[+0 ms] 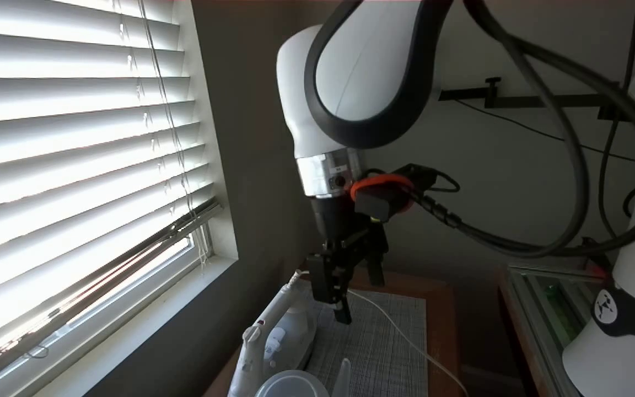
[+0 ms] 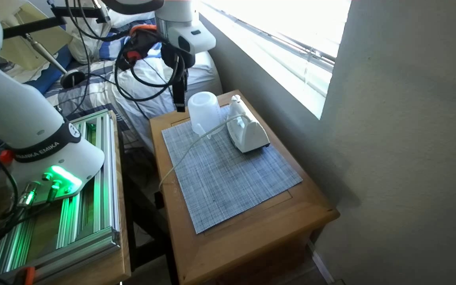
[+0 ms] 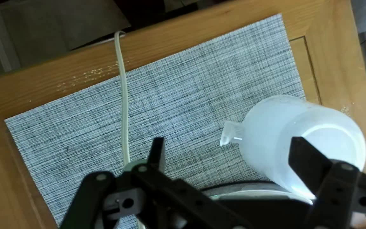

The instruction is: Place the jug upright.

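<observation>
The jug is translucent whitish plastic. It stands upside down on the mat, its closed round base facing up, in an exterior view (image 2: 204,114). A small tab or handle sticks out low on its side. Its wide rim faces down and is hidden. Its upper part shows at the bottom edge of an exterior view (image 1: 292,384), and it shows at the right of the wrist view (image 3: 272,136). My gripper (image 3: 227,148) is open and empty, above the table and apart from the jug. One finger overlaps the jug in the wrist view. The gripper also shows in both exterior views (image 1: 360,300) (image 2: 179,105).
A white clothes iron (image 2: 249,132) stands close beside the jug. Its cord (image 2: 186,152) runs across the grey mat (image 2: 232,186) and over the wooden table's edge (image 2: 251,245). A wall and window sill (image 2: 287,87) border the table. A bed (image 2: 200,75) lies beyond it.
</observation>
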Motion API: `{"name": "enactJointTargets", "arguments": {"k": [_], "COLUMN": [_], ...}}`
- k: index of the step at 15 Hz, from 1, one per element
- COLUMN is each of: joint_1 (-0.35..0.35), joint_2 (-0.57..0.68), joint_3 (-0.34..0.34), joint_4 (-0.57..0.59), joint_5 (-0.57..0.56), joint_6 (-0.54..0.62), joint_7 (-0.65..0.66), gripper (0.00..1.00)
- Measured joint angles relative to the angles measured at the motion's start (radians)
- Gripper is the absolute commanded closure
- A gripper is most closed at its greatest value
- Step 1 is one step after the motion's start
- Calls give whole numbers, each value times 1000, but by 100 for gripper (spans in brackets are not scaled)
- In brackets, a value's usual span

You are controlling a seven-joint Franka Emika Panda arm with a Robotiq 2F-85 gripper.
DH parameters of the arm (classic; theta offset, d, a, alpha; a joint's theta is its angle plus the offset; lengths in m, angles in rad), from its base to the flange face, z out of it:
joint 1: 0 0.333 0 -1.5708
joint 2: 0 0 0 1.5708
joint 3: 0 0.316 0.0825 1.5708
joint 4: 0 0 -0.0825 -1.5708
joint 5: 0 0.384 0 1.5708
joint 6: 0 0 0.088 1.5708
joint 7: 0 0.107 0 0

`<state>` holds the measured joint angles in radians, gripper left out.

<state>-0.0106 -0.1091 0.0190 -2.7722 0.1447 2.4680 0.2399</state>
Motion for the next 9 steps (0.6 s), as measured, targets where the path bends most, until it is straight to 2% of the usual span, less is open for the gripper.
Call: {"name": "enactJointTargets", "arguments": {"k": [4,9], "joint_1": [2,2], "joint_2": [129,163], "joint_3": [0,0], "joint_4": [1,5], "joint_5": [112,125], "joint_6": [154,175], "joint_7": [0,0], "gripper": [0,0]}}
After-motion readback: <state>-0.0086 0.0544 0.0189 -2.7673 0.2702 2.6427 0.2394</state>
